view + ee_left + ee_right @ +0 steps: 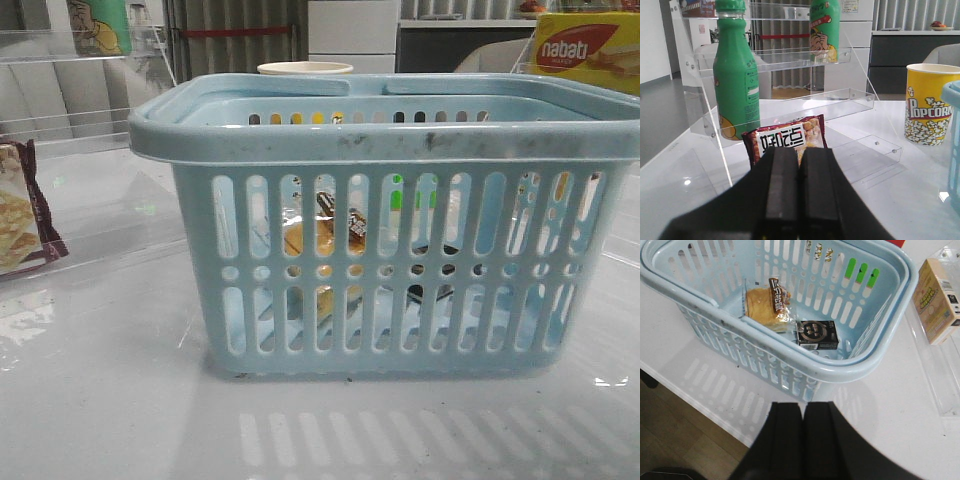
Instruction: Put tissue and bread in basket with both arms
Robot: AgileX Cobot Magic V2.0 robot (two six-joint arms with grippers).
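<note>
Right gripper (pixel 802 440) is hanging above the table edge just outside the basket (pixel 805 367), fingers pressed together, holding nothing. Left gripper (pixel 799 195) is likewise closed and empty, pointing at a maroon-edged cracker packet (pixel 785 140) before a green bottle (pixel 735 80) and popcorn cup (pixel 927 105). Bread (pixel 767 302) is lying on the basket floor, just beside a small black tissue pack (pixel 817 334).

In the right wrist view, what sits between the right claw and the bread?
The near wall and rim of the basket, then bare white table. The right claw is shut and empty; the bread lies inside.
</note>
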